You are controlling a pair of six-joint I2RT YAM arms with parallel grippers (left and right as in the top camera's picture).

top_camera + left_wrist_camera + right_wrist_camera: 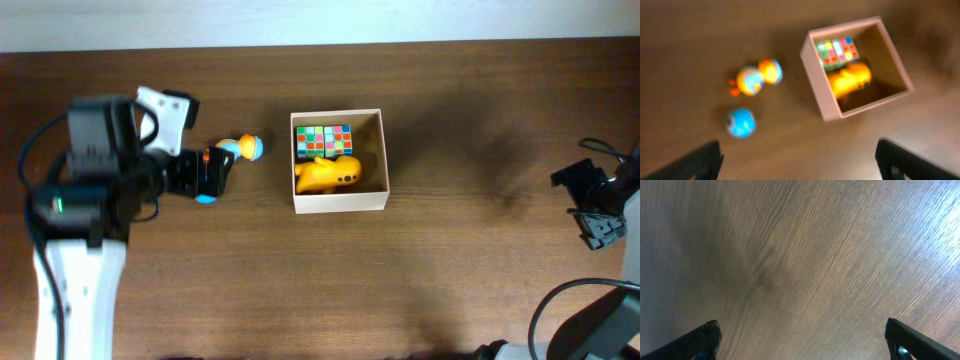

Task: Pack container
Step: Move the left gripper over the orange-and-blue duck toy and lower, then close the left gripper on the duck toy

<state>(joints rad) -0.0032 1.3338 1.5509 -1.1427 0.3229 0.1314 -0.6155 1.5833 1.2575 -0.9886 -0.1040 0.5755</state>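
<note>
The container (340,201), a square cream-walled box, stands mid-table and holds a multicoloured cube (323,139) and a yellow toy (328,174). Left of it lie an orange-and-blue toy (245,147) and a small blue ball (205,198). My left gripper (220,172) hovers open just left of these two toys, with nothing between its fingers. The left wrist view is blurred and shows the container (817,85), the cube (837,51), the yellow toy (850,80), the orange-and-blue toy (757,79) and the ball (741,122) beyond the left gripper (800,165). My right gripper (580,205) is open at the far right.
The right wrist view shows only bare wood grain under the open right gripper (802,342). The dark wooden table (450,270) ends at a pale strip along the back. My left arm's white body fills the lower left corner.
</note>
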